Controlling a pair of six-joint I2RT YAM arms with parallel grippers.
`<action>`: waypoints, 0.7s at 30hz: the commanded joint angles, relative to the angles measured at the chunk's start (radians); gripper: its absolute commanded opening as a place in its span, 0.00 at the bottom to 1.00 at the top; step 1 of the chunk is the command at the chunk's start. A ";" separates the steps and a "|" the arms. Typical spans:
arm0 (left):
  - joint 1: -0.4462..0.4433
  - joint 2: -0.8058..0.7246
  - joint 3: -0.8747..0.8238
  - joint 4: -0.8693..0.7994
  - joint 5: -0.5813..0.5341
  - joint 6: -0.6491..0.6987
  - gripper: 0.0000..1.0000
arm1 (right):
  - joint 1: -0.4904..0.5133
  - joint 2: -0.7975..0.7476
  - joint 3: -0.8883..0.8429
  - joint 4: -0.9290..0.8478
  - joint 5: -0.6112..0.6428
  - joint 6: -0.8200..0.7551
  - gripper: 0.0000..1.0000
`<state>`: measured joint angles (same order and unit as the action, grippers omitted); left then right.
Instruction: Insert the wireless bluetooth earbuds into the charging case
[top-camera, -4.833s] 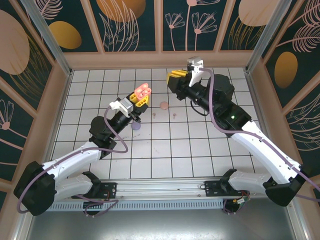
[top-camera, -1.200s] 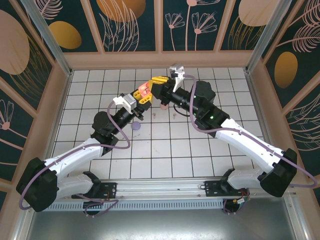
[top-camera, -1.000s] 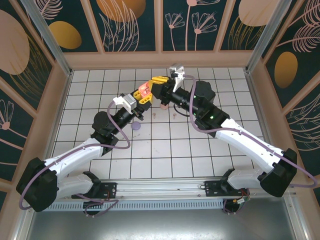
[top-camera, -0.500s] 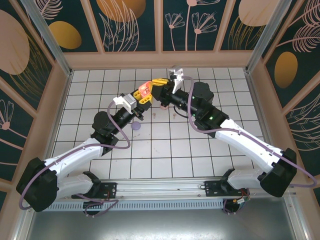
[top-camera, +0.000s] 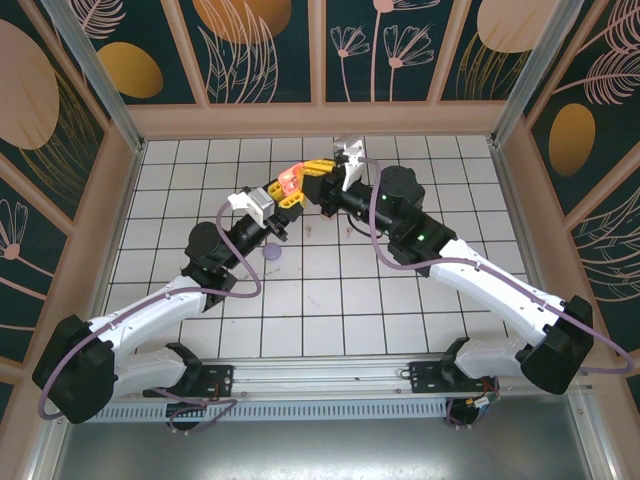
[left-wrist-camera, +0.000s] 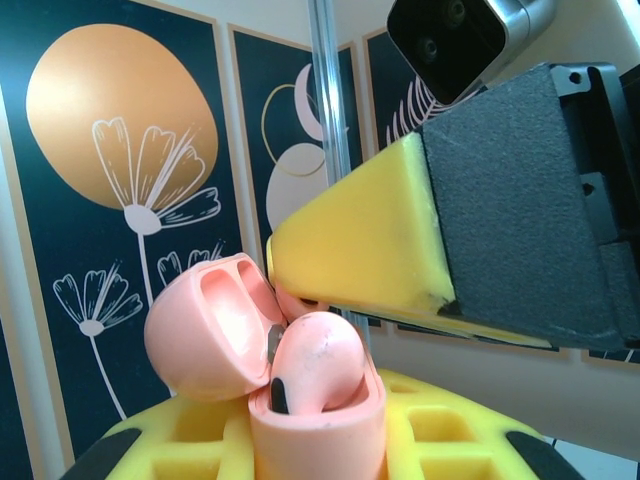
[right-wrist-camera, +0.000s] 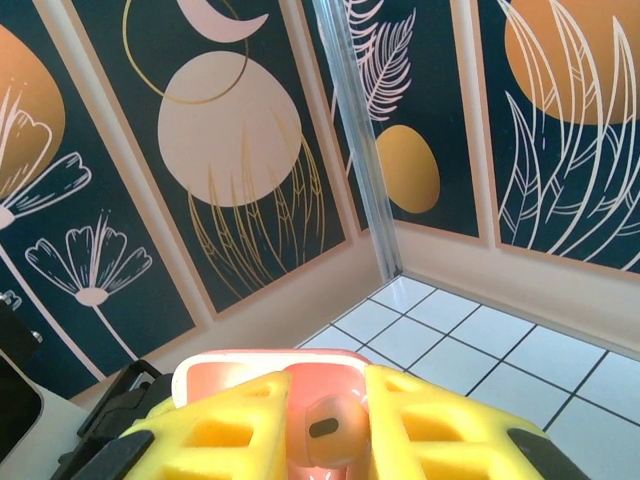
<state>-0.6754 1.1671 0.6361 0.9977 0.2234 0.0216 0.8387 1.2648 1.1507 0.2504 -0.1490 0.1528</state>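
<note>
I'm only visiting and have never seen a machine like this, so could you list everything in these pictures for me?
open case: one, coral pink, held up in the left gripper.
earbuds: two, coral pink, one sitting in the open case's lower half, the other between the right gripper's fingers.
closed case: one, lilac, on the tiles beside the left arm.
loose earbud: at least one, pale, on the tiles below the raised case.
table: one, white tiles with dark lines.
wall panels: several, dark with orange and pink plant drawings, around the table.
left gripper: one, yellow fingers, shut on the open case.
right gripper: one, yellow fingers, shut on one earbud.
</note>
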 joint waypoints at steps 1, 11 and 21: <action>-0.007 -0.011 0.041 0.059 0.010 0.002 0.00 | 0.030 -0.003 -0.004 -0.062 0.016 -0.066 0.23; -0.007 -0.009 0.042 0.057 0.008 0.000 0.00 | 0.083 0.024 0.011 -0.134 0.096 -0.140 0.25; -0.007 -0.007 0.045 0.058 0.007 -0.006 0.00 | 0.083 0.007 0.007 -0.138 0.136 -0.131 0.32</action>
<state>-0.6754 1.1671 0.6361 0.9825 0.2161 0.0216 0.9005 1.2655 1.1564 0.1909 -0.0067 0.0311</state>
